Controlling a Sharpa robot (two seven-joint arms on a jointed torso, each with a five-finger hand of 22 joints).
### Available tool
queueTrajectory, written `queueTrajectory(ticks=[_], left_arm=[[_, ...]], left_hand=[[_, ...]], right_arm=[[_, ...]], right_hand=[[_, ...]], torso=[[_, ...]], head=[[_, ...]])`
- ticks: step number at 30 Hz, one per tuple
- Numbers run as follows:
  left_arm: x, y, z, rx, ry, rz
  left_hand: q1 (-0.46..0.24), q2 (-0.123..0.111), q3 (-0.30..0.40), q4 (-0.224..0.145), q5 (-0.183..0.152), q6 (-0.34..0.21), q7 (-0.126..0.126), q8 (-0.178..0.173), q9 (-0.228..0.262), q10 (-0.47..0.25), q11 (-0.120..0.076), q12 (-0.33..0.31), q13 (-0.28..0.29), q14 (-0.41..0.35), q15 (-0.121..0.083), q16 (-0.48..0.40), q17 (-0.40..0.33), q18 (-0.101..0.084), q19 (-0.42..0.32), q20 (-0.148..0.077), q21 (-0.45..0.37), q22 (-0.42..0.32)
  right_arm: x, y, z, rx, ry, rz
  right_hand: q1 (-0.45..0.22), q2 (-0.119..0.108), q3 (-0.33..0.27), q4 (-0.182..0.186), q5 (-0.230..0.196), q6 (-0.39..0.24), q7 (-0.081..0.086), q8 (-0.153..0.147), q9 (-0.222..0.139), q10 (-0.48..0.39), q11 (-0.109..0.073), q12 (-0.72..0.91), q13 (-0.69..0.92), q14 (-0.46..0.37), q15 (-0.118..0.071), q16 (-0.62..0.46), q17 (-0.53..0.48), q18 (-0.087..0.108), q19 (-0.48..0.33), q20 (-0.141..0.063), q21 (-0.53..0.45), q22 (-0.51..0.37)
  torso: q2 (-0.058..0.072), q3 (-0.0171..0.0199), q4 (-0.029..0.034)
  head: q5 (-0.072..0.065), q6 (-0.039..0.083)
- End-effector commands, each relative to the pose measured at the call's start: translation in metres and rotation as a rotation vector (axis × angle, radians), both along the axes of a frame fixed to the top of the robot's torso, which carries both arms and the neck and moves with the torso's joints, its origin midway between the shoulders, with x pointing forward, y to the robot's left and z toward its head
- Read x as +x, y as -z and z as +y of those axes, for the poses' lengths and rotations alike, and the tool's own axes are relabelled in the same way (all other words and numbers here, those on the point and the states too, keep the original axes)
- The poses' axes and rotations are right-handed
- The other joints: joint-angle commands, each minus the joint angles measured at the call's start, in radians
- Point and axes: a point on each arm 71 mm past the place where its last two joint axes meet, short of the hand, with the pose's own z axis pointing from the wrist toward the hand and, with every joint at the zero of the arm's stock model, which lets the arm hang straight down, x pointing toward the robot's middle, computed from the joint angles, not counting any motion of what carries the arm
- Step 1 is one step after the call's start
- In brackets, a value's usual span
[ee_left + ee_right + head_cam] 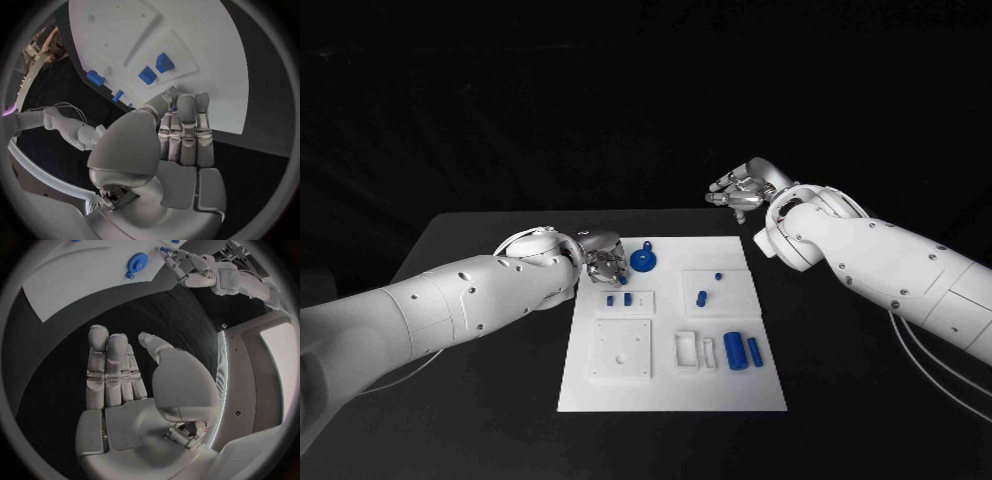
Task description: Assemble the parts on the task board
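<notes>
You have the white task board [672,390] lying in the middle of the black table [488,400], long side running away from the robot. Your left hand [603,258] sits over the board's far left corner, just beside the round blue disc [645,260]. In the left wrist view its fingers [187,135] lie straight and close together with the thumb folded across toward them, and a small blue piece [175,108] shows at the fingertips; you cannot tell from these views whether it is pinched or merely lies behind the fingers. The right wrist view shows that same hand [187,265] from the far side, with a blue bit at its fingertips over the board's edge.

Your right hand [741,192] hangs above the table beyond the board's far right corner, well apart from the parts. Its fingers [112,370] are stretched out and the thumb stands off to the side, with nothing in the palm.

On the board, two small blue blocks [619,298] lie side by side near the left edge. A short blue peg [701,296] lies in the middle-right panel. Two longer blue cylinders [743,351] rest together near the right edge, beside a white raised frame [691,349].
</notes>
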Motion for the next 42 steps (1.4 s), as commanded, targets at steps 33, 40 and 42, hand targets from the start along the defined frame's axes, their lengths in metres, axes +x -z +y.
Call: queueTrajectory(ticks=[33, 40, 42], left_arm=[[0.002, 0.005, 0.007, -0.01, -0.068, 0.006], [0.003, 0.004, 0.013, -0.015, -0.089, -0.003], [0.004, 0.004, 0.016, -0.017, -0.098, -0.007]], left_hand=[[0.0, -0.036, 0.014, 0.021, -0.036, -0.271, -0.021, -0.001, -0.008, -0.057, 0.017, -0.003, -0.001, -0.019, 0.019, -0.007, -0.007, 0.006, 0.015, 0.013, -0.037, 0.019], [0.004, -0.054, 0.02, 0.031, -0.044, -0.392, -0.035, -0.005, -0.012, -0.103, 0.033, -0.003, -0.002, -0.03, 0.029, -0.017, -0.013, 0.011, 0.011, 0.021, -0.049, 0.018], [0.005, -0.06, 0.021, 0.034, -0.045, -0.397, -0.035, -0.005, -0.012, -0.134, 0.043, -0.003, -0.002, -0.034, 0.035, -0.024, -0.016, 0.015, 0.01, 0.026, -0.054, 0.017]], right_arm=[[-0.001, -0.001, 0.003, 0.001, -0.016, -0.009], [-0.001, 0.002, 0.002, -0.019, -0.039, 0.019], [-0.002, 0.003, 0.002, -0.033, -0.054, 0.03]], right_hand=[[-0.012, -0.002, 0.007, 0.001, 0.002, -0.004, 0.005, -0.004, 0.0, -0.013, 0.007, -0.025, -0.005, -0.009, 0.006, 0.006, -0.006, 0.012, 0.032, 0.006, -0.015, 0.002], [0.0, -0.011, 0.02, -0.018, 0.002, -0.005, 0.012, -0.003, 0.0, -0.043, 0.026, -0.1, -0.008, 0.0, 0.015, 0.011, -0.008, 0.028, 0.039, 0.014, -0.024, -0.004], [0.007, -0.016, 0.04, -0.043, 0.004, 0.002, 0.013, -0.004, 0.0, -0.041, 0.03, -0.13, -0.008, 0.006, 0.017, 0.01, -0.01, 0.036, 0.04, 0.017, -0.021, -0.01]], torso=[[0.0, -0.0014, 0.0011], [0.0, -0.0015, 0.0003], [-0.001, -0.002, 0.0007]], head=[[-0.003, 0.0], [-0.003, 0.004], [-0.004, 0.005]])
